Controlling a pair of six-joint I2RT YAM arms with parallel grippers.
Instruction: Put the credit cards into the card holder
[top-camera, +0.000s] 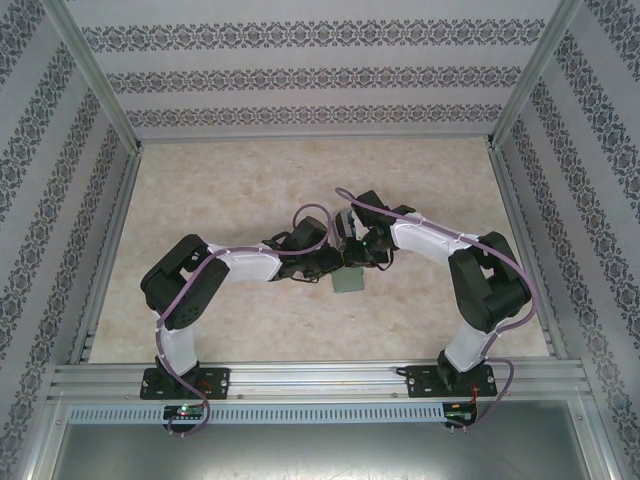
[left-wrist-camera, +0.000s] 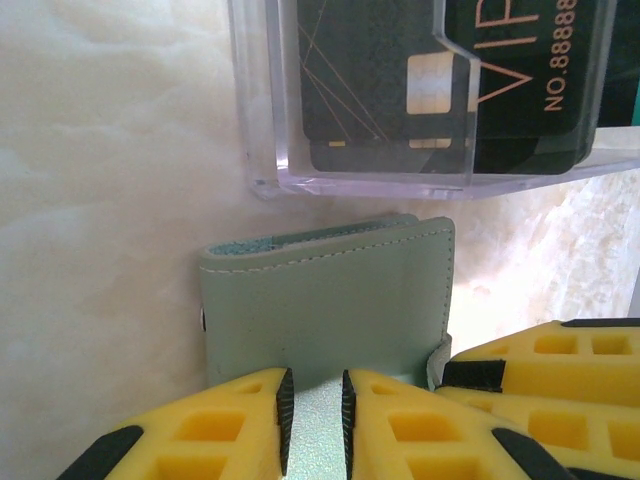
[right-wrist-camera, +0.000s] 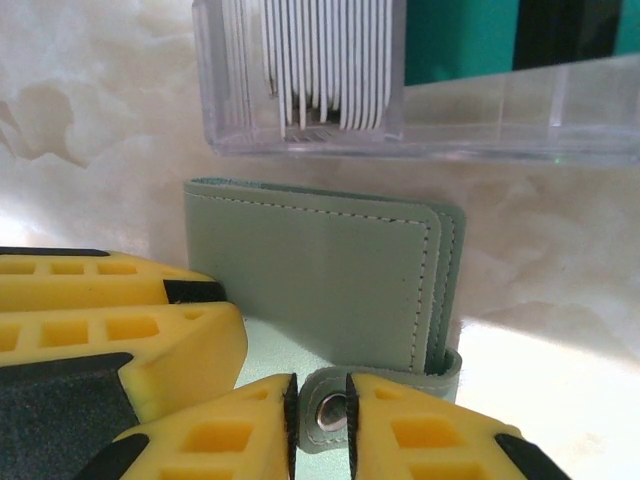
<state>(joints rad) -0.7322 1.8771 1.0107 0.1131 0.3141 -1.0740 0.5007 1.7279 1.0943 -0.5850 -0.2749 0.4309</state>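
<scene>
Overhead, wrists and cables hide both sets of jaws. The left arm (top-camera: 245, 265) reaches in with its elbow bent and the right arm (top-camera: 430, 240) mirrors it. They meet over the card holder (top-camera: 350, 283), of which a grey-green corner shows on the table (top-camera: 200, 200).

Left wrist view: the left gripper (left-wrist-camera: 312, 408) is part open at the holder's near edge. The holder (left-wrist-camera: 330, 300) is folded shut, near the clear tray (left-wrist-camera: 262, 150) but apart from it. Dark credit cards (left-wrist-camera: 380, 80) stand in the tray, their tops cut off. The right gripper's fingers (left-wrist-camera: 540, 350) enter at lower right.

Right wrist view: the right gripper (right-wrist-camera: 320, 412) flanks the holder's snap strap (right-wrist-camera: 440, 365) with its jaws narrowly apart. Whether it grips the strap cannot be told. A teal card (right-wrist-camera: 460, 40) shows behind the tray wall.
</scene>
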